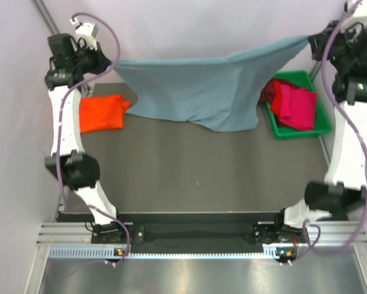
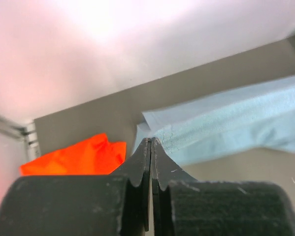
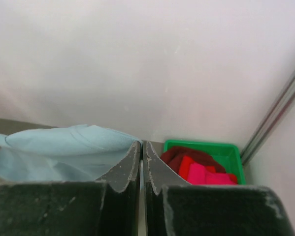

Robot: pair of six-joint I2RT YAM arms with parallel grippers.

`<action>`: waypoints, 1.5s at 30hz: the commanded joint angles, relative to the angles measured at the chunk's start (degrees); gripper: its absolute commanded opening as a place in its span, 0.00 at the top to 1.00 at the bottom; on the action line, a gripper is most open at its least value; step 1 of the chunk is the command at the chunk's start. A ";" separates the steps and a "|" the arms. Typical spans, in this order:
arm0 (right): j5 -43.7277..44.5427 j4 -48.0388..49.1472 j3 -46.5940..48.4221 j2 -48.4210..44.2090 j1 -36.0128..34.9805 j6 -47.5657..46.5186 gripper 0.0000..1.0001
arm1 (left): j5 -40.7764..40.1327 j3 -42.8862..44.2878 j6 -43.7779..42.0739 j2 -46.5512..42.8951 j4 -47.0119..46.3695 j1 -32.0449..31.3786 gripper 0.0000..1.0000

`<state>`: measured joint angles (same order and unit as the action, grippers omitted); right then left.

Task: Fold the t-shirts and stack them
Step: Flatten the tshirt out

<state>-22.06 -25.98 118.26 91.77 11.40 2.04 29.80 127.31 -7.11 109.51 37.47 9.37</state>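
Dark table (image 1: 201,177), from above, lies under the blue-grey t-shirt (image 1: 195,92) hanging stretched between left gripper (image 1: 109,61) and right gripper (image 1: 310,41); left wrist view, then right, show jaws shut on a thin hem, so harder pulling may slip it free.

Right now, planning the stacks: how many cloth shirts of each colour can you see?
Slate blue-grey cloth t-shirt: 1
Bright orange-red cloth t-shirt: 1
Crimson and magenta cloth t-shirts in the green plastic bin: at least 2
Total: at least 4
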 commanded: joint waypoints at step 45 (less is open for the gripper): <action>-8.90 -9.39 -55.41 -35.72 0.38 -9.43 1.00 | 3.77 -53.22 -18.05 -26.13 25.48 2.32 1.00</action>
<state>-33.69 -52.16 64.45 47.83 11.77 -11.92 30.72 74.08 -30.00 77.19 74.39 11.33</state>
